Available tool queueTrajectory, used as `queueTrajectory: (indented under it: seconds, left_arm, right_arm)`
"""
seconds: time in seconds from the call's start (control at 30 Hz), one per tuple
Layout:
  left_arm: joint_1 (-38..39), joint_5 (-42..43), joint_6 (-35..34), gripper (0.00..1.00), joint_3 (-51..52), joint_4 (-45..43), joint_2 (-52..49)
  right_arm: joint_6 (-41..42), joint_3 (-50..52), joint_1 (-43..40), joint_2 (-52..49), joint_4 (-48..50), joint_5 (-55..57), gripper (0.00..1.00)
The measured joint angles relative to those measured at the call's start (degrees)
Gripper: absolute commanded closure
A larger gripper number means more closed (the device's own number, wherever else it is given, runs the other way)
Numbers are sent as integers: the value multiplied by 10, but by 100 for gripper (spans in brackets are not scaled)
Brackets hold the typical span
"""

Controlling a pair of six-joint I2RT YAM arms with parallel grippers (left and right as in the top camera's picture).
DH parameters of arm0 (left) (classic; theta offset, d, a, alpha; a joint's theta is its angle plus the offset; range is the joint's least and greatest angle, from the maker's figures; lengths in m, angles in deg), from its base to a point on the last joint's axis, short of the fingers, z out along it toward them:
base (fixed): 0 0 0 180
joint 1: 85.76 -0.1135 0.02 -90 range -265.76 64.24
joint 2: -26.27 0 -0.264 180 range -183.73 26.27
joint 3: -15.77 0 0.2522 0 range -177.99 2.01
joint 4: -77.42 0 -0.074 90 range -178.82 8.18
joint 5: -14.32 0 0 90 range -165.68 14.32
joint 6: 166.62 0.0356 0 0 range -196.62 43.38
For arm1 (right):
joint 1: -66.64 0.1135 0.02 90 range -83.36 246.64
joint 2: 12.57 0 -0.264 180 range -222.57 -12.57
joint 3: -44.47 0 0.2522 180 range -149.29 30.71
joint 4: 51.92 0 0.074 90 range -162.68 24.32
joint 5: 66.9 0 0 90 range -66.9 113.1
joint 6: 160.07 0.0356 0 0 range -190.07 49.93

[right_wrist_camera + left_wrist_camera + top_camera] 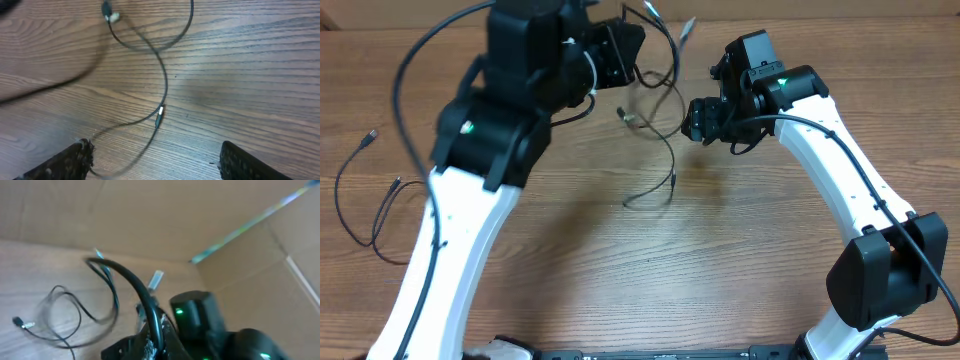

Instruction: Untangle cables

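Note:
My left gripper (636, 66) is raised at the back of the table and shut on a black cable (134, 287), which arcs up out of its closed jaws. From it several thin cables (660, 120) dangle in a tangle down to the wood, one with a silver-tipped plug (156, 279). Just right of the tangle my right gripper (689, 120) stands open, its fingers (75, 160) wide apart above the table. Below it a cable lies on the wood with a silver-tipped plug (160, 116) between and ahead of the fingers. Nothing touches the right fingers.
A separate loose black cable (365, 205) lies on the wooden table (650, 270) at the far left, ending in small plugs. A cardboard wall (165, 215) rises behind the table's back edge.

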Motion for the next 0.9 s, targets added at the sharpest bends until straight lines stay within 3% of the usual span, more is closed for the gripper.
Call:
queueTrajectory:
  seconds: [0.3, 0.63, 0.9]
  left_arm:
    - [-1, -21, -3, 96, -15, 27, 49]
    - [-1, -14, -15, 96, -61, 28, 51]
    - [-1, 6, -18, 96, -134, 30, 52]
  right_arm:
    - [-31, 0, -45, 9, -1, -116, 21]
    - [-82, -17, -42, 125, 39, -293, 21]
    - [-44, -18, -16, 125, 33, -218, 21]
